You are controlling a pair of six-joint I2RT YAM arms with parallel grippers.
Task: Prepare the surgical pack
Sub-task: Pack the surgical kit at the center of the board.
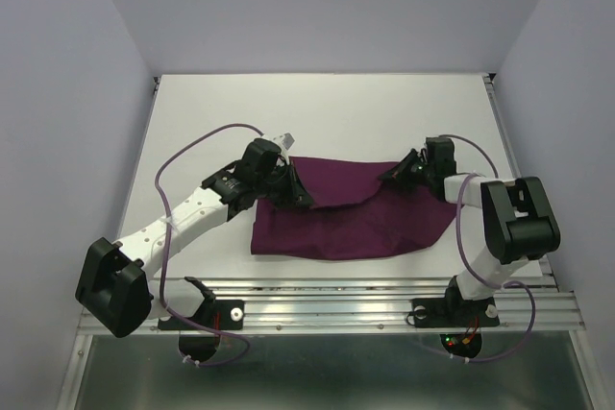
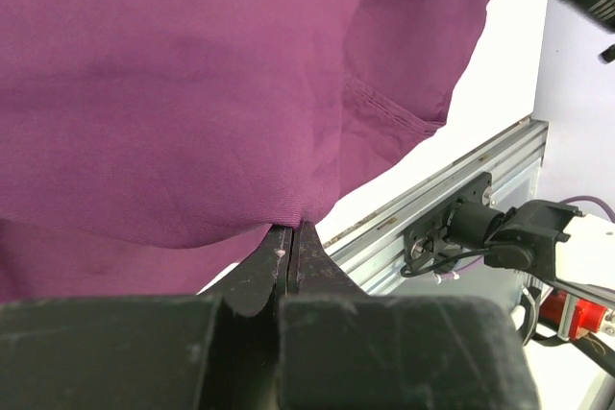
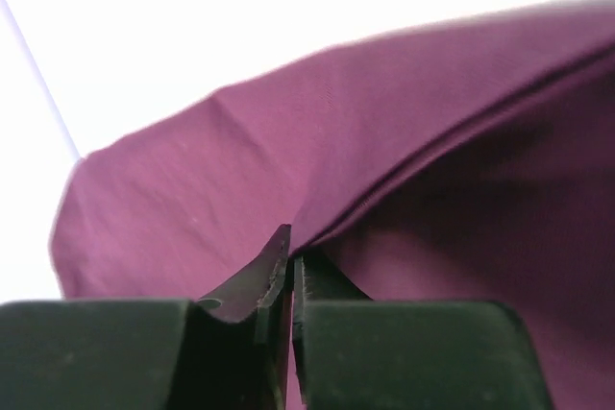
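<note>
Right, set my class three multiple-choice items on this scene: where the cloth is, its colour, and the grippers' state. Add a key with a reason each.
1. Where is the cloth? A) on the white table, between the arms B) in a steel tray C) on the floor
2. What colour is it? A) green B) deep purple C) white
3. The left gripper and right gripper are: A) both wide open B) one open, one shut C) both shut on the cloth
Key: 1 A, the overhead view shows it there. 2 B, purple in every view. 3 C, each wrist view shows closed jaws pinching fabric.
</note>
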